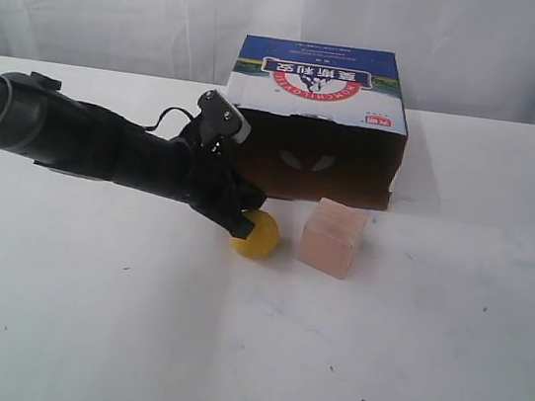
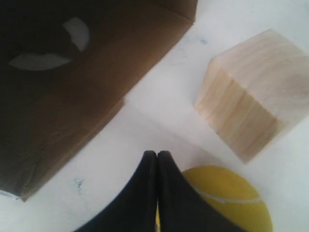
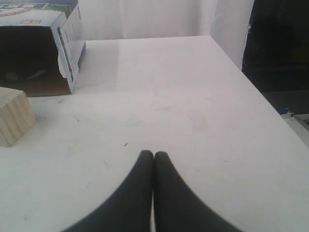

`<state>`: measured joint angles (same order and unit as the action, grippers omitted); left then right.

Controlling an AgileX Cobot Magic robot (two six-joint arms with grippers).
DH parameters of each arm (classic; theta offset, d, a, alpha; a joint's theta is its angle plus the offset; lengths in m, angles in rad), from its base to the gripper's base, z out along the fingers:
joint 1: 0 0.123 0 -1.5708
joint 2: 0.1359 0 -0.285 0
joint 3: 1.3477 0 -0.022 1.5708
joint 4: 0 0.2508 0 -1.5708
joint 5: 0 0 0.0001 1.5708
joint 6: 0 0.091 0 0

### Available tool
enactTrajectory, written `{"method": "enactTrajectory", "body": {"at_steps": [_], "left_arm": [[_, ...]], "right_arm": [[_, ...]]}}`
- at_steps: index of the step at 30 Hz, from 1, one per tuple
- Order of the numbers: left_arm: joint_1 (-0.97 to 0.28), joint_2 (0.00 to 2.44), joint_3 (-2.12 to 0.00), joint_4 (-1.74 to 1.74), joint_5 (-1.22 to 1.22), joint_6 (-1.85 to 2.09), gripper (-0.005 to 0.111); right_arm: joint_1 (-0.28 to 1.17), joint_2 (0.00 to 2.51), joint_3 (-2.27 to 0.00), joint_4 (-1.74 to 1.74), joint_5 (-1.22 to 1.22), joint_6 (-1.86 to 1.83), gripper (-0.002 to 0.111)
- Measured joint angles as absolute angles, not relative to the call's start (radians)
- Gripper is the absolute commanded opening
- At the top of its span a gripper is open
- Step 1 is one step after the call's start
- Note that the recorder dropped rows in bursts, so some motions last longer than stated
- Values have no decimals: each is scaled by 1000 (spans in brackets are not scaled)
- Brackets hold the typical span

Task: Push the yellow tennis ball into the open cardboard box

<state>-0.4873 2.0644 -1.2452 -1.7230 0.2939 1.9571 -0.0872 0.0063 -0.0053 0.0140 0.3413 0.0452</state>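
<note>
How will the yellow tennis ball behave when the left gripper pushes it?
Round on a flat table, the yellow tennis ball will probably roll freely. The shut left gripper offers only a narrow tip, so an off-centre push may deflect it toward the wooden block, not the open cardboard box.

Exterior: set before the table [image 1: 441, 385], raised, faced the open cardboard box [image 1: 316, 118] mouth and curtain [image 1: 126, 1], took in the whole scene | Left wrist: close above tabletop, looked past left gripper [image 2: 157, 153] at box mouth, block [image 2: 256, 101], yellow tennis ball [image 2: 231, 193] | Right wrist: low, farther off, faced across table | Shared by all: box, block
</note>
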Motion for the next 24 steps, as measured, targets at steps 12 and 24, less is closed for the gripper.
{"method": "enactTrajectory", "body": {"at_steps": [12, 24], "left_arm": [[-443, 2083, -1258, -1723, 298, 1957, 0], [-443, 2083, -1258, -1723, 314, 1957, 0]], "right_arm": [[-87, 6, -5, 14, 341, 45, 0], [-87, 6, -5, 14, 341, 45, 0]]}}
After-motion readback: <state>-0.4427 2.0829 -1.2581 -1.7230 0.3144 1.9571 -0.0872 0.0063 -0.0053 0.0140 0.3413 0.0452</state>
